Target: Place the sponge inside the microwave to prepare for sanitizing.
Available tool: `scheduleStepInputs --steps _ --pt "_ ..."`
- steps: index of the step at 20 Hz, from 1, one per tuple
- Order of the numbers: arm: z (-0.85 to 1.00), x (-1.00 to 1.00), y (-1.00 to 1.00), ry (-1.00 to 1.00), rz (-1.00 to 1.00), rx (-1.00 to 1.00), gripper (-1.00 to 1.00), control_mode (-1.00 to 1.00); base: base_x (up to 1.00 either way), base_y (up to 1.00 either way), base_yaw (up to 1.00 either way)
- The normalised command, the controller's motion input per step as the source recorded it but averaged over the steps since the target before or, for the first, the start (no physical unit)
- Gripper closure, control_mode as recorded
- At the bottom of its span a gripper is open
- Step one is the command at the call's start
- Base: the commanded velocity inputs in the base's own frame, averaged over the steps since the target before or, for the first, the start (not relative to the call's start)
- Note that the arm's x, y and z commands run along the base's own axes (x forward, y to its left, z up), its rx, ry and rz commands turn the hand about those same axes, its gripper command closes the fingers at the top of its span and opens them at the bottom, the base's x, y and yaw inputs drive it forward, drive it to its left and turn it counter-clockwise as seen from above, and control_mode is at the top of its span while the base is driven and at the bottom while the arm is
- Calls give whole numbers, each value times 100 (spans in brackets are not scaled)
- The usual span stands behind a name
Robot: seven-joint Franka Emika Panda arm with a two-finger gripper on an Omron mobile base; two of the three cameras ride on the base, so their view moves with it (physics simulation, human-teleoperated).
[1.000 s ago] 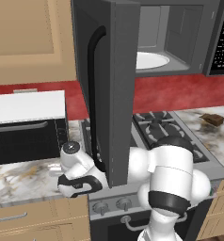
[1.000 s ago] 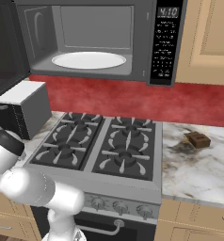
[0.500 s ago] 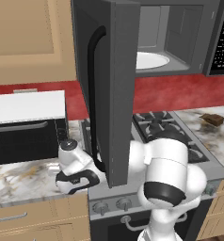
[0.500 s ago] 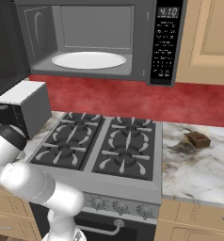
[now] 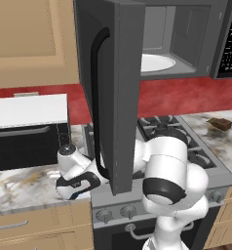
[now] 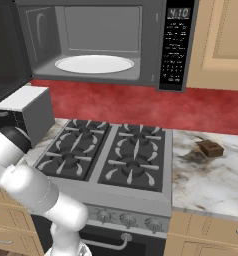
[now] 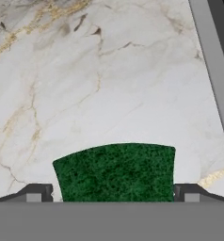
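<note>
Green sponge (image 7: 116, 172) held in gripper, microwave (image 6: 106, 42) door open, plate inside

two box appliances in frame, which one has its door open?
The microwave above the stove: door swung wide, white plate visible inside. The white-topped black oven on the counter is shut.

Gripper carries the sponge (image 7: 116, 172), green face up, left of the stove (image 6: 111, 155). Small brown object (image 6: 209, 148) lies right of the stove; white-topped black oven box (image 5: 28, 129) at left.
</note>
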Motion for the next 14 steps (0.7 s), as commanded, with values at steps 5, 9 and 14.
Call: scheduleStepInputs --steps 5,9,14 --pt "-1 1 0 0 0 0 -100 -100 0 0 0" --pt "-1 0 0 0 0 0 100 -100 0 0 0" --pt "-10 0 0 0 0 1 100 -100 0 0 0"
